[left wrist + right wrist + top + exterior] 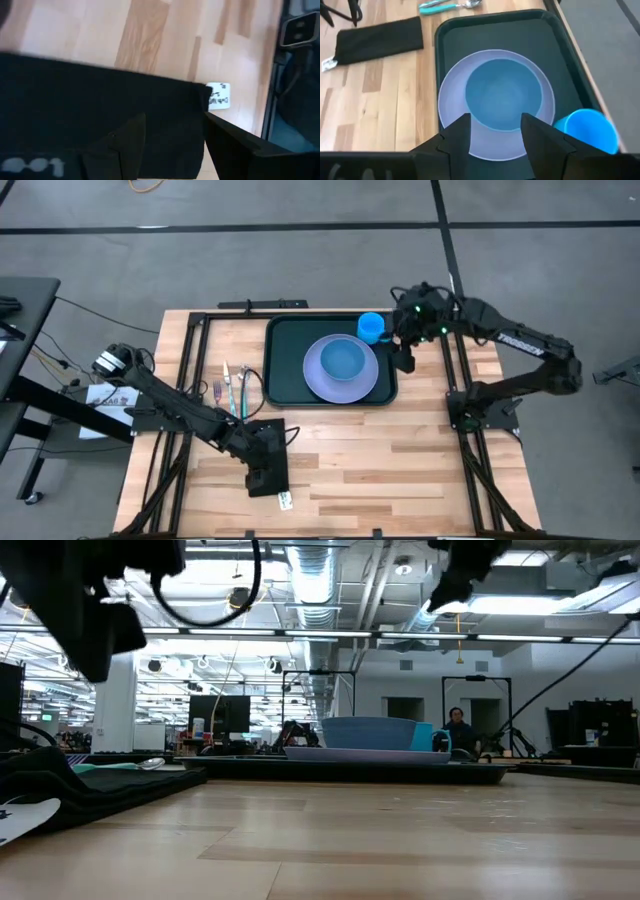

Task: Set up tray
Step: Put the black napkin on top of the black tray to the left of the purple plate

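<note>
The dark tray (285, 360) lies flat on the wooden table at centre far. On it rests a lavender plate (312, 375) with a blue bowl (343, 358) in it, and a blue cup (371, 327) stands at the tray's far right corner. A black napkin (268, 465) lies flat near the front edge, left of centre. My left gripper (174, 117) hovers open just over the napkin (100, 100). My right gripper (495, 142) hangs open above the tray's right side, with the plate (452, 100) and bowl (502, 92) below it.
Teal-handled cutlery (235, 390) lies on the table left of the tray. A white tag (285, 500) sticks out at the napkin's near end. Black frame rails (190, 350) run along the table's left, far and right sides. Bare wood lies near of the tray.
</note>
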{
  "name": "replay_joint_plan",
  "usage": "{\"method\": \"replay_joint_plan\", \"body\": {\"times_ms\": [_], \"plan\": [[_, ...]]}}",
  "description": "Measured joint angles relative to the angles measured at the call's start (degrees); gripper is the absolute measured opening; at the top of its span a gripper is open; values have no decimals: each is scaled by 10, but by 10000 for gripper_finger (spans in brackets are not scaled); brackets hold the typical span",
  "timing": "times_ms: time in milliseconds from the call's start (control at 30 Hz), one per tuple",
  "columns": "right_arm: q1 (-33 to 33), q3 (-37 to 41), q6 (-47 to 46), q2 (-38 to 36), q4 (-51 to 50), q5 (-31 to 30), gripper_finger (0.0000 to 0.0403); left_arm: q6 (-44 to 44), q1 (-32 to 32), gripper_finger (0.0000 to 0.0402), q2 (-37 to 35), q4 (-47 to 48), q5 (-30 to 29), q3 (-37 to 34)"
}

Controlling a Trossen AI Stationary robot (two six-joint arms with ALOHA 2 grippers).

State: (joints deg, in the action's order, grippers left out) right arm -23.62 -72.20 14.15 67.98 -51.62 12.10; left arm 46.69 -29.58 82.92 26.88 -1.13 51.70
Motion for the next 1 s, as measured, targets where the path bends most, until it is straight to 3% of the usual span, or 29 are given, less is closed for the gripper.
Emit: {"method": "replay_joint_plan", "body": {"times_ms": [200, 400, 667, 1000], "plan": [[9, 132, -54, -86, 87, 0, 164, 53, -9, 185, 29, -43, 24, 0], [28, 193, -68, -141, 111, -2, 164, 126, -41, 185, 69, -133, 66, 0], [53, 209, -78, -157, 117, -2, 164, 172, -67, 185, 125, -168, 112, 0], [74, 209, -78, -155, 136, -2, 164, 176, -69, 185, 128, -163, 120, 0]]}}
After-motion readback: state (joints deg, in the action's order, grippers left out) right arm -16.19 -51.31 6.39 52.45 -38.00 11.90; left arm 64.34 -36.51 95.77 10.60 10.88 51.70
